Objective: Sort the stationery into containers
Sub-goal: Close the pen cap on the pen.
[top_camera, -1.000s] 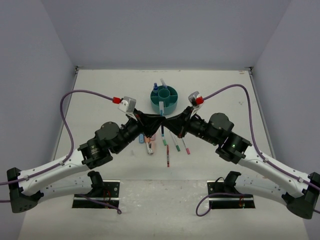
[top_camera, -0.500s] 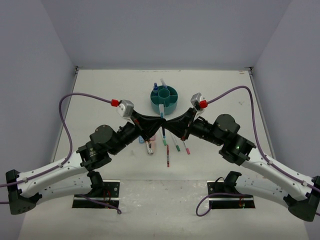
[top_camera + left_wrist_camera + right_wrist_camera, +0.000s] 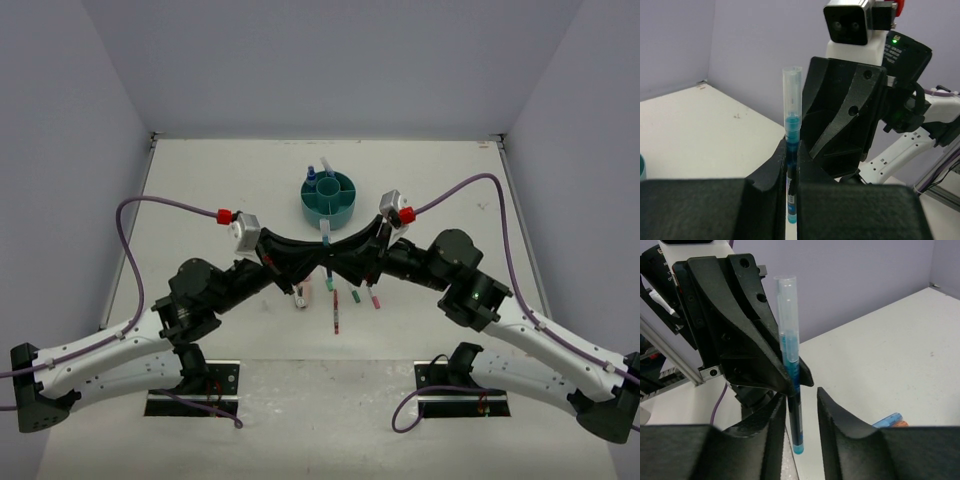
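The left arm's fingers (image 3: 773, 170) are clamping a blue-inked pen (image 3: 792, 112) upright, its clear end pointing up. The right arm's fingers (image 3: 832, 410) are standing parted around the same pen's lower part, one finger right beside it and a gap showing on the other side. Both arms are meeting above the worktop (image 3: 200, 190), just near of the teal organiser (image 3: 325, 212), while loose pens (image 3: 336, 312) are lying beneath them.

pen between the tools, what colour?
Pen is blue, clear cap; best in right wrist view.
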`<state>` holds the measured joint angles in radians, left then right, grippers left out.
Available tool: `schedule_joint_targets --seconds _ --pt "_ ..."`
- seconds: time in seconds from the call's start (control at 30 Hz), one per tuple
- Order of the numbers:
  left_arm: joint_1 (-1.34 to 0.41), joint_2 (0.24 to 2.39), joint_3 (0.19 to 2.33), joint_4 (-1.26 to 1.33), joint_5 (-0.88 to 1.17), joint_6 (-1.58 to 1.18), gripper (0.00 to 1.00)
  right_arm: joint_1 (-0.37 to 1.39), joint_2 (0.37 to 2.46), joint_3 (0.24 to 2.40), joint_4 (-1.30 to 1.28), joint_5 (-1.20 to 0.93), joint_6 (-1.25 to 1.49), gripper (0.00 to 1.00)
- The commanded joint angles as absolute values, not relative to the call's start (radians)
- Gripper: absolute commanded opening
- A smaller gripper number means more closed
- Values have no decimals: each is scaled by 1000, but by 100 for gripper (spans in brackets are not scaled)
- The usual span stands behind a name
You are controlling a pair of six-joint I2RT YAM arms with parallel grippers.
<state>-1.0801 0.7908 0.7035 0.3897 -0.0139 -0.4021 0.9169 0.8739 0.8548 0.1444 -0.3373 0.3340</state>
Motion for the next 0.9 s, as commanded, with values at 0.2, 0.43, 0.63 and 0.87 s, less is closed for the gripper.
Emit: schedule_joint_targets --seconds 0.2,0.43,0.63,0.87 --pt "-1085 762 678 483 106 -354 0 920 889 860 240 -402 337 15" --pt "-1085 770 693 493 129 -332 13 922 908 849 271 -461 348 0" --pt "-1085 753 729 403 189 -285 70 922 874 808 268 -453 311 0" --pt "-1085 745 833 245 268 -209 76 922 834 769 247 -496 271 0"
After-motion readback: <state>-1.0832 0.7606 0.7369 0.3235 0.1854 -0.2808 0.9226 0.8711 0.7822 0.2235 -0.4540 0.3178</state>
